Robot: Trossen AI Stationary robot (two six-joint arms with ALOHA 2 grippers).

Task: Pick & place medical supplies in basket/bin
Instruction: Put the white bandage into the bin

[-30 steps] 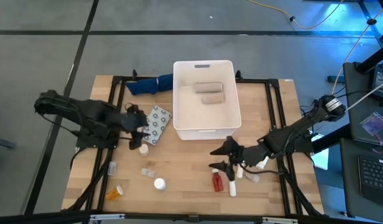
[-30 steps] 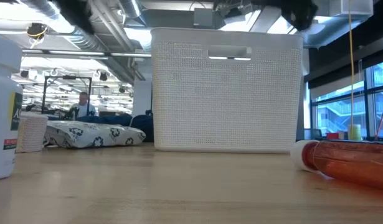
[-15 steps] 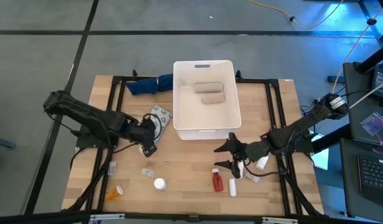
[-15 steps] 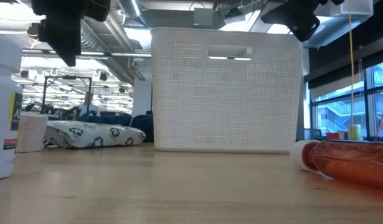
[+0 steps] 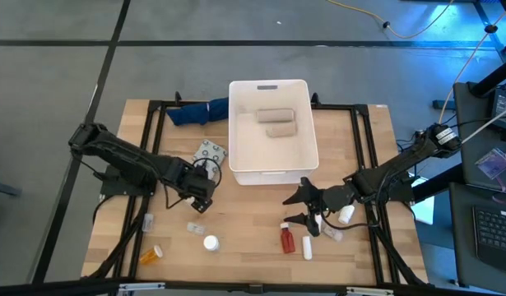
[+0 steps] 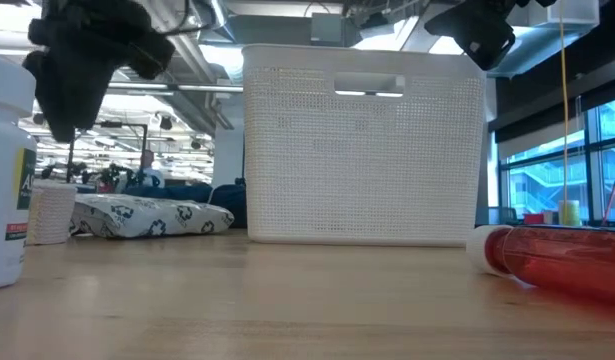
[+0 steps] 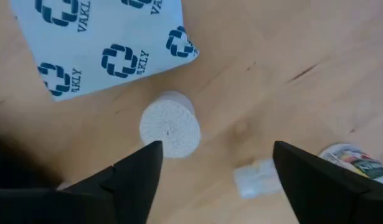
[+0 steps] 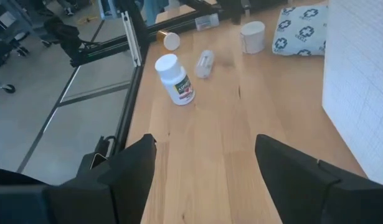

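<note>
Nearest the low camera, a white pill bottle (image 6: 5, 180) stands at the left edge of the frame and a red pill bottle (image 6: 562, 262) lies on its side at the lower right. In the high view, the lower part of the table (image 5: 244, 247) carries an orange pill bottle (image 5: 151, 255) at lower left, a white cap-topped bottle (image 5: 211, 242) near centre, and a white tube (image 5: 308, 248) just beside the red bottle.

Left gripper (image 5: 200, 201): positioned left of centre, above the table. Its fingers are spread apart and grasp nothing. The left wrist view shows a white roll (image 7: 170, 131) standing on end on the wood, between and beyond the two dark fingers (image 7: 134, 176), not touched by either.

Right gripper (image 5: 303, 209): positioned right of centre, high above the table. Its fingers are parted and empty.

Farther back, the patterned soft packet (image 5: 207, 154) lies just left of the white basket (image 5: 234, 131). The basket sits at upper centre and holds two beige rolls (image 5: 276, 122). A dark blue cloth (image 5: 197, 111) lies at its upper left.
</note>
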